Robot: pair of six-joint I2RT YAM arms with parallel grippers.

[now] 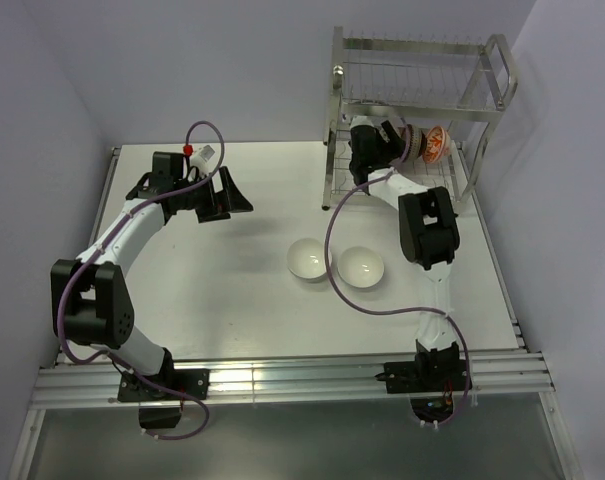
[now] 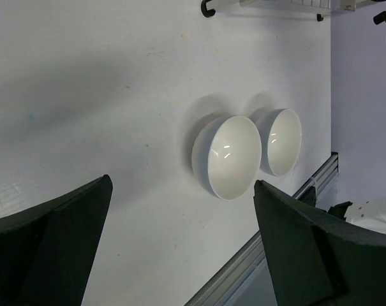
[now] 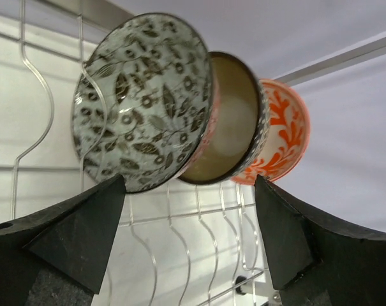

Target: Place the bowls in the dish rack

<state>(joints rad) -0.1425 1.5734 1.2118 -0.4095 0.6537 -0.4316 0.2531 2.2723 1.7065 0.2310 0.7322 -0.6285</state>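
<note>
Mid-table, nearest me: two plain white bowls (image 1: 309, 259) (image 1: 362, 266), side by side, upright. Beyond, left: my left gripper (image 1: 234, 195), jaws wide, holding nothing. Far right: my right gripper (image 3: 189, 182) inside dish rack (image 1: 422, 45) lower tier, jaws spread, gripping nothing. Just past its fingertips, grey-white patterned bowl (image 3: 141, 95), dark brown bowl (image 3: 228, 127) and orange-red bowl (image 3: 279, 134) stand on edge in wire slots.

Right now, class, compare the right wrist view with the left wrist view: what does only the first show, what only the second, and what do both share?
Only right wrist: three bowls on edge in the dish rack, namely the grey-white patterned bowl, the brown bowl and the orange-red bowl, beyond the open right gripper.
Only left wrist: two white bowls side by side on the table, ahead of the open left gripper.
Both: the dish rack, though the left wrist catches only its foot.
</note>
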